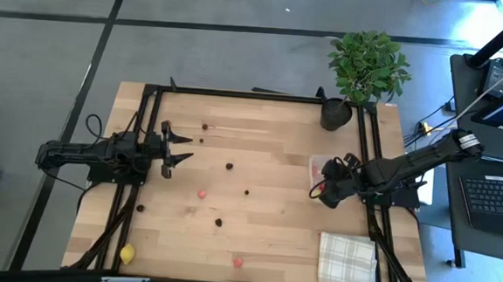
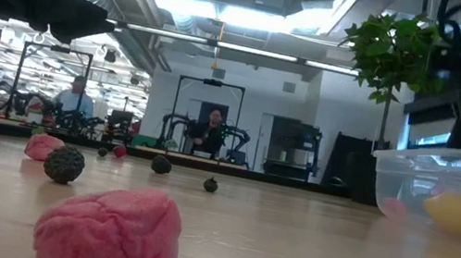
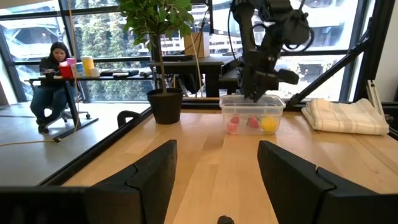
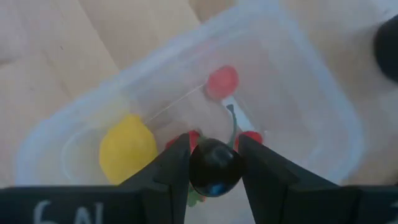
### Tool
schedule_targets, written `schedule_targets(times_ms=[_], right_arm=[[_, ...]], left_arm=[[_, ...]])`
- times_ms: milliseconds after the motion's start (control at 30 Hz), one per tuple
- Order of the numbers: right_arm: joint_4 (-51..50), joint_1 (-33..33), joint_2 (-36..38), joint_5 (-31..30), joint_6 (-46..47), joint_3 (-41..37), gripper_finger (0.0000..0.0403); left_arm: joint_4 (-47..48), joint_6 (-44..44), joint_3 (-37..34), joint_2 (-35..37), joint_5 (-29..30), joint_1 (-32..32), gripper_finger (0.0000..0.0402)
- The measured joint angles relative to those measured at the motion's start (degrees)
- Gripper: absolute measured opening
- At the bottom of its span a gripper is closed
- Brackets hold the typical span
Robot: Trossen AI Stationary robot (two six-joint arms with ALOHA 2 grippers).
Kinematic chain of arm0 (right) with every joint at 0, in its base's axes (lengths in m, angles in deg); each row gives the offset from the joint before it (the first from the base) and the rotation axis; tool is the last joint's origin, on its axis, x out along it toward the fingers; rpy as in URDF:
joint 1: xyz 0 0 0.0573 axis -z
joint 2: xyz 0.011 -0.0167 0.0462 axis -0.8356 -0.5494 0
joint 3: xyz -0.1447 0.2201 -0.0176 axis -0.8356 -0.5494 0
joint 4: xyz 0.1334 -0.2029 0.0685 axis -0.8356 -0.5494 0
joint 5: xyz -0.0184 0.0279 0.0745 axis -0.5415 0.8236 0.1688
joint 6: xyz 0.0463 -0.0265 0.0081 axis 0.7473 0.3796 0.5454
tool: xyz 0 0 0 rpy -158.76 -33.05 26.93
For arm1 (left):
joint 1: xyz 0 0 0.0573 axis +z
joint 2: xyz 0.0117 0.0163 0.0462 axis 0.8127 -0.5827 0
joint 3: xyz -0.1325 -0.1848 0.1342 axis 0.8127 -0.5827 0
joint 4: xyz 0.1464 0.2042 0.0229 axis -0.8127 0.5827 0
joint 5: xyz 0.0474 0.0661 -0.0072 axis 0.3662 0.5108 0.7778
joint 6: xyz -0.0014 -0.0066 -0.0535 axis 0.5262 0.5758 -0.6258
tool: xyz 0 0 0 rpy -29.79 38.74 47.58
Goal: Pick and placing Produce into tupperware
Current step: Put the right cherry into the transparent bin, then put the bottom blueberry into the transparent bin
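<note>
The clear tupperware [image 1: 317, 165] stands near the table's right edge and holds a yellow lemon-like piece [image 4: 126, 149], a red berry [image 4: 222, 79] and more red bits. My right gripper [image 4: 214, 155] hangs over the tub [image 4: 298, 93], shut on a dark maroon berry. More produce lies scattered on the wood: dark berries [image 1: 229, 166] [image 1: 219, 221], a pink piece [image 1: 202, 193], a red piece [image 1: 238, 263] and a yellow piece [image 1: 127, 253]. My left gripper [image 1: 179, 150] is open above the table's left side, touching nothing. My right gripper pinches a round dark maroon berry [image 4: 216, 173] between its two fingers [image 4: 171, 168], one on each side of it. The fingers point down from above. The berry is lifted clear, over the inside of the tupperware.
A black plant pot [image 1: 335, 114] with a leafy plant stands at the far right corner, just beyond the tub. A white checked cloth [image 1: 346, 261] lies at the near right corner. A black frame [image 1: 237, 94] runs along the table's edges. People sit in the room behind [image 3: 55, 78].
</note>
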Motion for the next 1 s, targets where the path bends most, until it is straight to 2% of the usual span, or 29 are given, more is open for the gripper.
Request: schedule_targets(times_ms=[267,1000], right_arm=[[5.3,1.2,0.0,0.1,-0.1,-4.9,0.0127],[6.4,1.9,0.0,1.3,-1.6,-4.2,0.0144]], left_arm=[[0.0,0.0,0.0,0.0,0.0,0.0,0.0218],[0.0,0.0,0.0,0.0,0.0,0.0,0.0218]])
